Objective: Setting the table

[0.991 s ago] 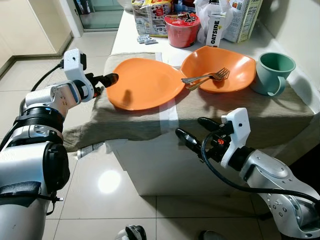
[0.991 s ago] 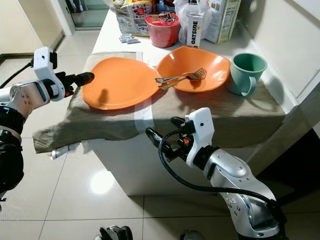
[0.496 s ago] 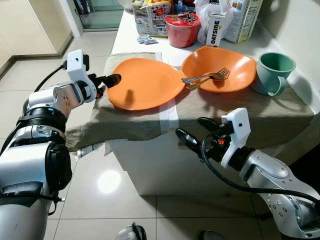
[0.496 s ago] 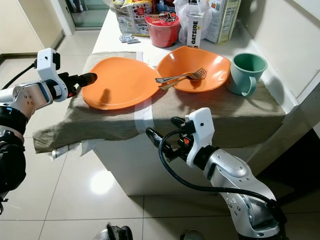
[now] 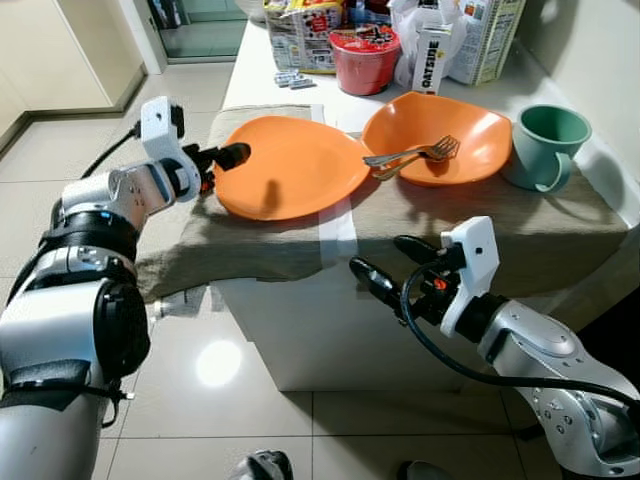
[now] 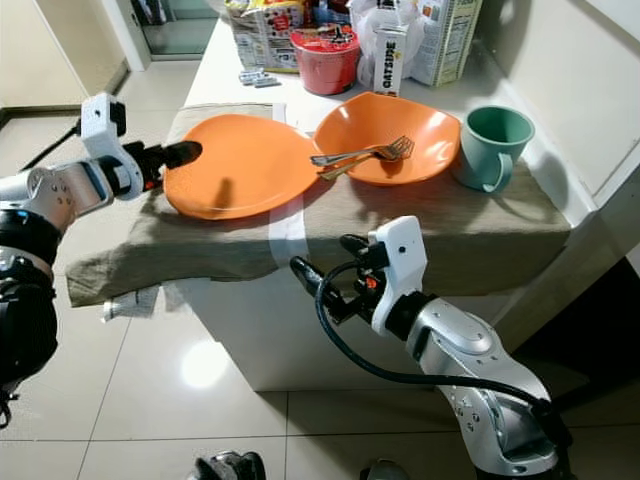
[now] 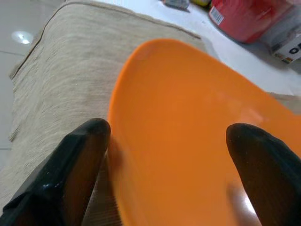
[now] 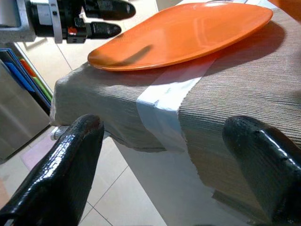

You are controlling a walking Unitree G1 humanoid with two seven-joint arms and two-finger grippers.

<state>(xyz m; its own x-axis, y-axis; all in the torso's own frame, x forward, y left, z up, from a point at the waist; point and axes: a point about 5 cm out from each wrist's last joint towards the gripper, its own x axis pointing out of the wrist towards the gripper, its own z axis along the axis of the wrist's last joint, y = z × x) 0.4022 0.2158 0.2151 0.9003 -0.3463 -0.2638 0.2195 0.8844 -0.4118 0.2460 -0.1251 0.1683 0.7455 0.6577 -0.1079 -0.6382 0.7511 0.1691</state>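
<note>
A flat, glossy orange oval plate (image 5: pixel 288 166) is seen lying on a coarse beige woven cloth (image 5: pixel 480 225) draped over the white counter (image 5: pixel 340 340), its long axis running across the counter, its right end just beside a deeper orange bowl (image 5: pixel 440 135). The plate's left rim is met by the left gripper (image 5: pixel 228 158), which is the nearer tool by far: in the left wrist view its two black fingers (image 7: pixel 80 155) are spread apart with the rim lying between them, not yet clamped. A grasp would seem to call only for a short advance along the plate's long axis before closing.

Two metal forks (image 5: pixel 412 156) are rested across the bowl, and a matte green ceramic mug (image 5: pixel 545 145) is set just beside it. A red instant-noodle cup (image 5: pixel 364 58) and cartons are kept behind. The right gripper (image 5: pixel 385 265) is held low before the counter's front edge, fingers parted and empty, well apart from the plate.
</note>
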